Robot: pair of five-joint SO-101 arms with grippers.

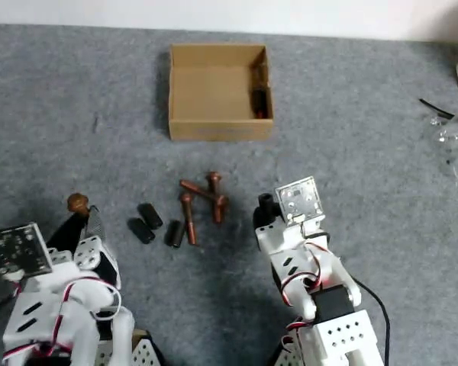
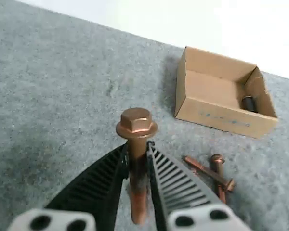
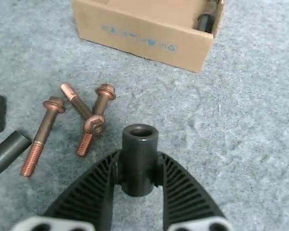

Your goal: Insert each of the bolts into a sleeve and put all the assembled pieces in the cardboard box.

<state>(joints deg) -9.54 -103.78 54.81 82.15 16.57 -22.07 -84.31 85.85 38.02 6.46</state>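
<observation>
**A:** What is your left gripper (image 2: 137, 150) doing?

**B:** It is holding a copper bolt (image 2: 136, 126), pinched tight by the shaft. The bolt stands up, and its six-sided head sits above the black fingers (image 2: 101, 185). It is well away from the cardboard box (image 2: 220, 118). It is on the arms' side of the box, out past the box's left wall.

**A:** And your right gripper (image 3: 138, 162)?

**B:** It grips a black sleeve (image 3: 139, 144). The sleeve stands up with its round hole on top. It is also on the arms' side of the box, about in line with the box's right wall. It is nearer to the box than the held bolt is.

**A:** What lies on the grey mat (image 1: 366, 152)?

**B:** Three loose bolts (image 1: 206, 200) lie in a small heap between the box and your arms. One of them lies across another. Three loose sleeves (image 1: 149, 221) lie flat just beside that heap, about in line with the box's left wall.

**A:** Is anything in the box?

**B:** A dark sleeve (image 1: 259, 101) lies inside, against the right wall. You cannot tell from here if a bolt is in it.
</observation>
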